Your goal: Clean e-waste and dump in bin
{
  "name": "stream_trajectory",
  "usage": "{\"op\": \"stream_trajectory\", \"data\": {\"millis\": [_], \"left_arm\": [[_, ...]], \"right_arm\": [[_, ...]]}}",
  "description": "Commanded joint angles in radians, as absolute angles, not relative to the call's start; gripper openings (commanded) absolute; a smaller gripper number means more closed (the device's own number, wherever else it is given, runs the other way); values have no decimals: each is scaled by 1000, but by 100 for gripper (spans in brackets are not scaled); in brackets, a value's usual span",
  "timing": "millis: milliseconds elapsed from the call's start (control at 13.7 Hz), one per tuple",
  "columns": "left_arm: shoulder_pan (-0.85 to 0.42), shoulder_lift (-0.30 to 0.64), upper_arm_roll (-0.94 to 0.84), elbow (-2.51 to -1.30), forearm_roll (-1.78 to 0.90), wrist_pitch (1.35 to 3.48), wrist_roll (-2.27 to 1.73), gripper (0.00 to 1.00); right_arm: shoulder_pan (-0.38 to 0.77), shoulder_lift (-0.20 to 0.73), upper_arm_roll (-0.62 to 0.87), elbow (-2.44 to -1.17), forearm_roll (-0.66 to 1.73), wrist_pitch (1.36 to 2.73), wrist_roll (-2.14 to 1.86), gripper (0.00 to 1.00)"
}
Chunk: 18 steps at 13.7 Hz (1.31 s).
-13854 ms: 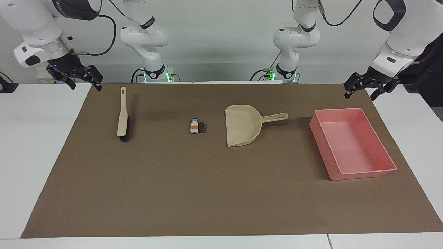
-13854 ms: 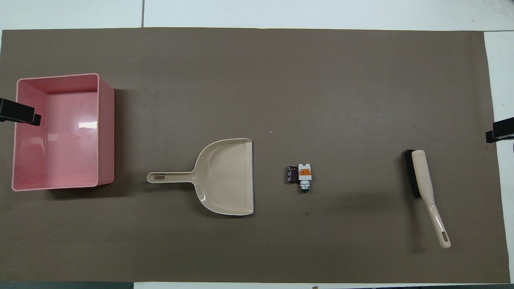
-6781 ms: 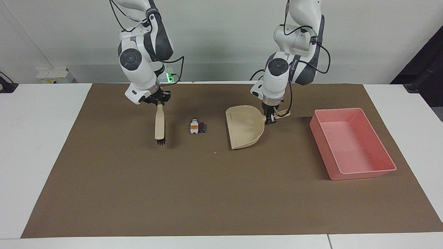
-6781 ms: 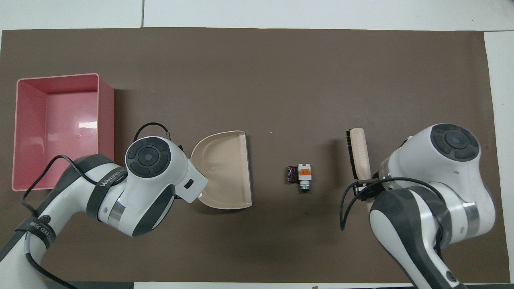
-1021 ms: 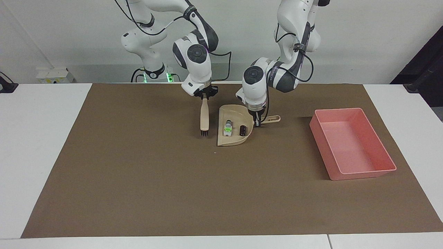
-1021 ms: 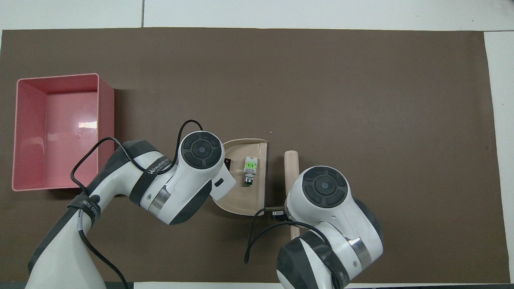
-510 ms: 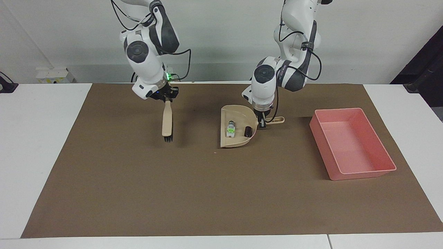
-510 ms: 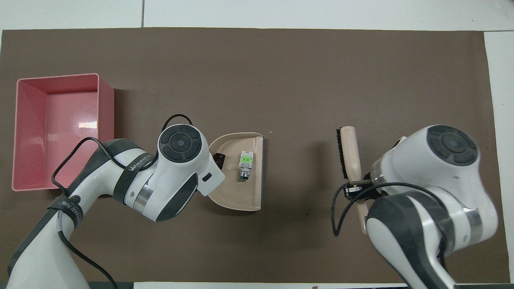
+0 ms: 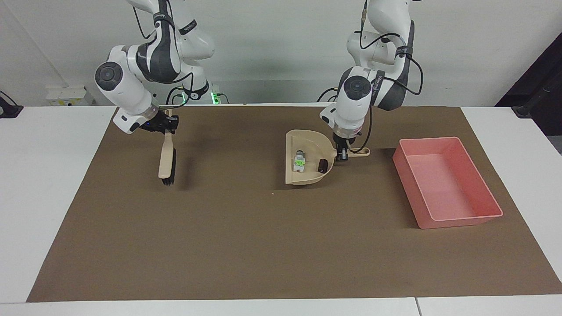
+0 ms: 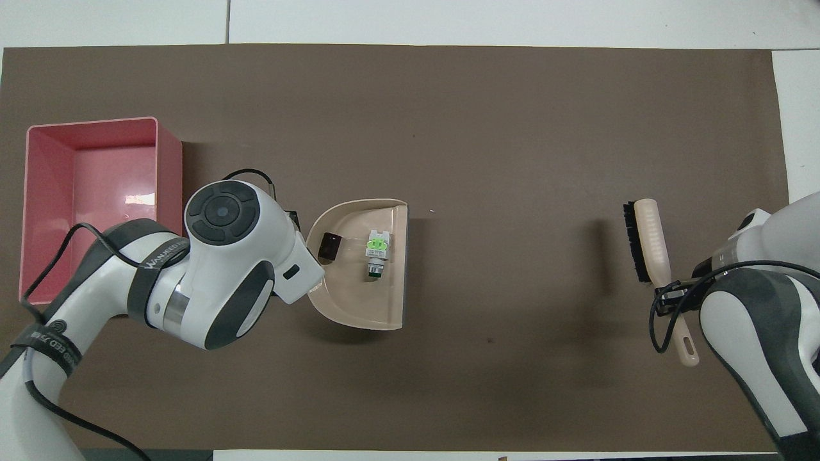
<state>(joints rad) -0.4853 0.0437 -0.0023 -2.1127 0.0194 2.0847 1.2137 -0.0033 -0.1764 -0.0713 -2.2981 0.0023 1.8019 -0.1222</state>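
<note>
The two light, loose e-waste point(image 9: 307, 163) parts lie in the dustpan point(image 9: 308, 175), beside the bin point(image 9: 478, 216); spilling is likely if it is tipped. Its handle is clenched by the left gripper point(image 9: 342, 153); the brush point(image 9: 167, 160) is grasped by the right gripper point(image 9: 166, 127).

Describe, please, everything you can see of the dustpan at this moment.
The dustpan is beige, smooth plastic by its look, with a rounded back wall, a straight open lip and a slim handle ending in a hang-hole. The left gripper is shut on that handle. Inside lie a white part showing a green patch and a dark cylinder. The pink bin stands apart, toward the left arm's end.
</note>
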Motion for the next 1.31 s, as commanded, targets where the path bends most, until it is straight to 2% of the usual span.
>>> {"op": "stream_trajectory", "data": {"millis": [0,219,510,729,1021,1167,1240], "left_arm": [[-404,-31,-5,-2135,-6,2091,1310,0],[-286,-52,-2,-2114,-34,2054,1446,0],[-100,-51,8,-2022,-38,1994,1626,0],[64,-15,9,-1930,-69,1951,1704,0],[199,17,12,-1873,-57,1954,1781,0],[212,28,17,-1868,45,1983,1789,0],[210,34,17,-1864,114,2000,1781,0]], "right_arm": [[-43,-138,-55,-2316,-23,1830,-121,0],[-46,-127,-57,-2358,-23,1882,-109,0],[-44,-132,-57,-2370,-31,1891,-87,0],[-43,-143,-57,-2410,-52,1949,-49,0],[-35,-150,-55,-2430,-61,1963,-22,0],[-32,-156,-55,-2444,-71,1976,-21,1],[-32,-156,-55,-2442,-72,1976,-25,13]]}}
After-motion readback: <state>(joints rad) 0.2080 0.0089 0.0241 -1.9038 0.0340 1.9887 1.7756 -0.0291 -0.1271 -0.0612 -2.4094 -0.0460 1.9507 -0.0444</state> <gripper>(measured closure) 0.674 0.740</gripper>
